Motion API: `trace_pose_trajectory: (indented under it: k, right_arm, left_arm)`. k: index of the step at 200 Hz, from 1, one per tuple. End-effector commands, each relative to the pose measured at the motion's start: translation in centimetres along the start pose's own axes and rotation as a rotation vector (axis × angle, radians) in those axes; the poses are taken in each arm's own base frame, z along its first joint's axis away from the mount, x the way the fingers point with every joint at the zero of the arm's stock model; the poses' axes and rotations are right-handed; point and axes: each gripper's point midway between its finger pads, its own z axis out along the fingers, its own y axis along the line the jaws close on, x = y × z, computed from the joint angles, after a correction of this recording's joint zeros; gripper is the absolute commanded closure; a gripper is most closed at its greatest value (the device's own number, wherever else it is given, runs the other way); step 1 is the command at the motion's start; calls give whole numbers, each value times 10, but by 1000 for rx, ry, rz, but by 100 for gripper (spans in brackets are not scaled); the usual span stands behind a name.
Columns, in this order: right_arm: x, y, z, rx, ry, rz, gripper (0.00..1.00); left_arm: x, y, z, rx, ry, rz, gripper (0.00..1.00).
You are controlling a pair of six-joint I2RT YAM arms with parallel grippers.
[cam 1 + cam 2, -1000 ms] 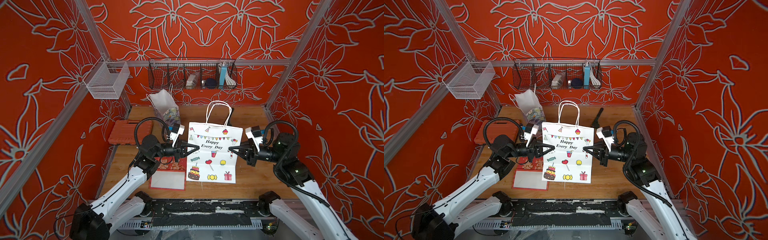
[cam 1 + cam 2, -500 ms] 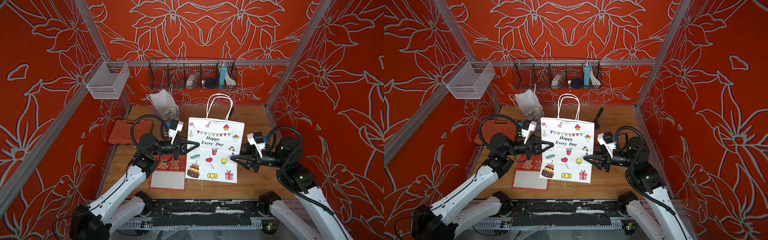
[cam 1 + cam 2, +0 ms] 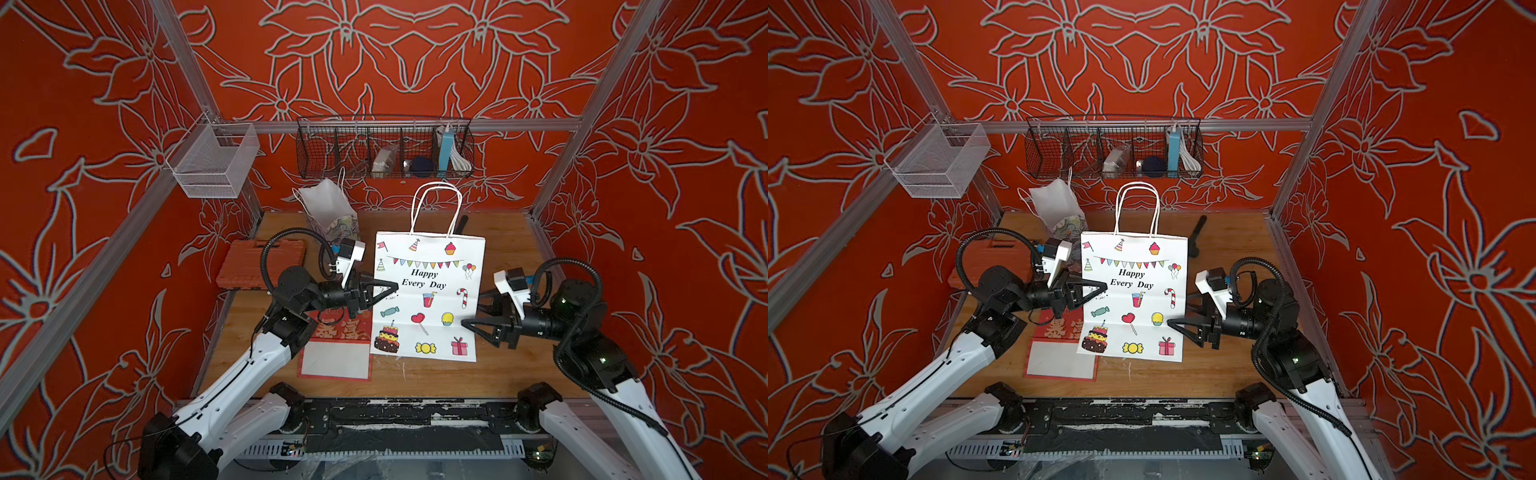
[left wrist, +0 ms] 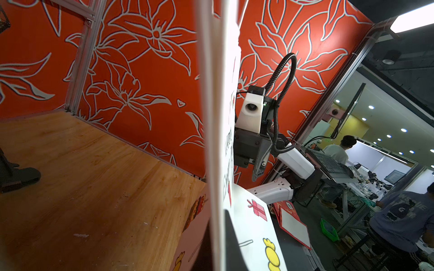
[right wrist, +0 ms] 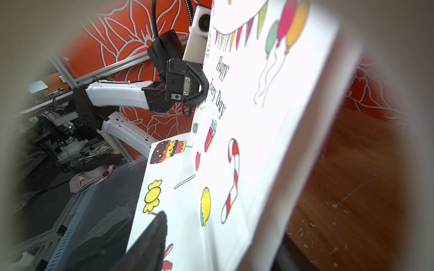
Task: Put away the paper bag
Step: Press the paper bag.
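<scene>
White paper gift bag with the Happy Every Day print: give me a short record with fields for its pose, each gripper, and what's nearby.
bag: white paper gift bag, flattened, held up, print facing the top camera
left gripper: shut on the bag's edge on its own side
right gripper: open, jaws straddling the opposite edge, lower down
beside: red envelope with a white panel, flat on the wooden table
behind: small white paper bag; black wire basket on the back wall
</scene>
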Motion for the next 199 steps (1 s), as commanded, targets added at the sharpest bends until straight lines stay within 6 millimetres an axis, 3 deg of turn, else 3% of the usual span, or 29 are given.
trace_pose_trajectory:
  k: [1, 33, 63, 68, 74, 78, 97, 119, 132, 172, 199]
  right_arm:
    - [9, -3, 2, -6, 15, 39, 51]
    - [10, 3, 1, -33, 21, 50, 100]
    - [3, 9, -3, -22, 5, 25, 100]
    - [1, 9, -5, -11, 1, 14, 85]
    - [-2, 10, -6, 4, -3, -10, 60]
    - [-4, 10, -8, 18, -4, -29, 50]
    - [-7, -3, -19, 181, -1, -156, 35]
    - [-7, -36, -48, 491, 6, -324, 28]
    - [-2, -40, -60, 576, 26, -401, 26]
    - [44, -34, -56, 489, 173, -443, 22]
    - [57, -41, -50, 461, 226, -420, 20]
  left_arm:
    - [-13, -9, -4, -2, -43, 44, 100]
    - [-16, -9, -5, -12, -56, 49, 100]
    - [-18, -6, -6, -37, -77, 46, 100]
    - [-19, -4, -6, -47, -82, 45, 100]
    - [-20, -3, -7, -60, -88, 46, 100]
    - [-20, -2, -7, -69, -90, 44, 100]
    - [-22, 7, -12, -146, -108, 34, 100]
    - [-24, 17, -18, -231, -127, 10, 100]
    - [-28, 20, -20, -267, -143, -3, 100]
    - [-40, 12, -28, -287, -201, -6, 100]
    - [-43, -4, -26, -222, -199, -4, 100]
